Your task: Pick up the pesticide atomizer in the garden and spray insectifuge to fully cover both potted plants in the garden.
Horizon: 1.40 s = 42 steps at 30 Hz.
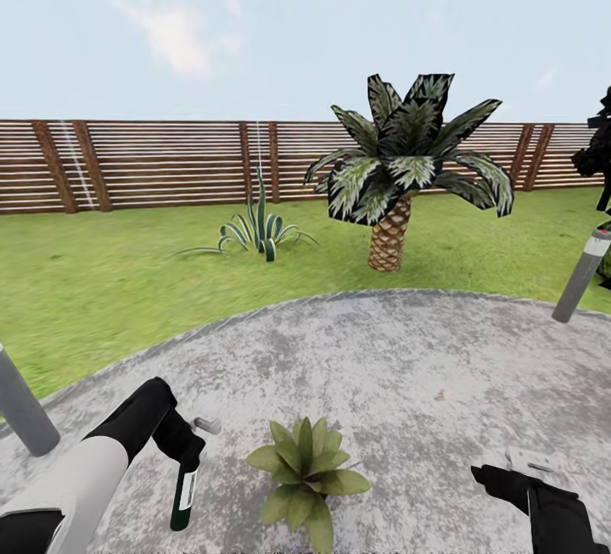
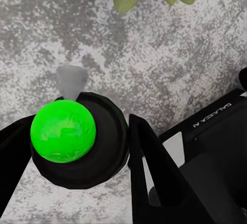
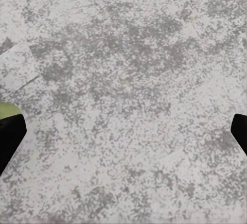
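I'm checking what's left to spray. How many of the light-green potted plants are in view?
1. The potted plant sits on the patio close in front of the robot, between its arms, right of the atomizer held in the left gripper. The second may be outside these views.

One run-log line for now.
left tool: shut on atomizer | right tool: open | potted plant: between arms, on patio

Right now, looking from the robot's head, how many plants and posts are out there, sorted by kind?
Potted plants: 1
Palms: 1
Spiky grass plants on the lawn: 1
Dark bushes at the right edge: 1
Grey bollard lamps: 2
Total: 6
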Tool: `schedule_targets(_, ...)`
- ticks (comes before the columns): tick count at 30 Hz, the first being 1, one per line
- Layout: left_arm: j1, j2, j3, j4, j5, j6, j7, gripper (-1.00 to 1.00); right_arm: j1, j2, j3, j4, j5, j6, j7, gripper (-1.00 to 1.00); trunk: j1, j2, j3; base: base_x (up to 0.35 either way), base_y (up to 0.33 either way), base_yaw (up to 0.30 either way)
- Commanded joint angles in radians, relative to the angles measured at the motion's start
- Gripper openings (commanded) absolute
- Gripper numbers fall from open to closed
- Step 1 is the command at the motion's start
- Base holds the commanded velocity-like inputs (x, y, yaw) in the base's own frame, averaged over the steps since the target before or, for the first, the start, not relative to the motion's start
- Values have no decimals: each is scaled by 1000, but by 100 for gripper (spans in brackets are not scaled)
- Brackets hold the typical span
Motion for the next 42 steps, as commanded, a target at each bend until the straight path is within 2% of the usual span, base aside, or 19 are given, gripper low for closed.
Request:
schedule_targets(1,0,0,3,-1,-7,6,-7,-100,-1,1,-4,-2,9,1,9,100,0,-1,-3,0,0,0)
schedule_targets(13,0,-2,3,-1,-7,6,-8,-100,-1,1,-4,-1,9,2,9,100,0,-1,-22,0,0,-64)
schedule_targets(30,0,-2,3,2,-7,6,-7,-100,-1,1,-4,-1,9,5,9,100,0,-1,-30,0,0,-277)
schedule_targets(34,0,-2,3,44,-8,5,-7,-100,-1,2,-4,-2,9,5,9,100,0,-1,-31,0,0,-288)
schedule_targets(42,1,0,4,57,-9,4,-6,-100,-1,1,-4,-2,9,4,9,100,0,-1,-34,0,0,-288)
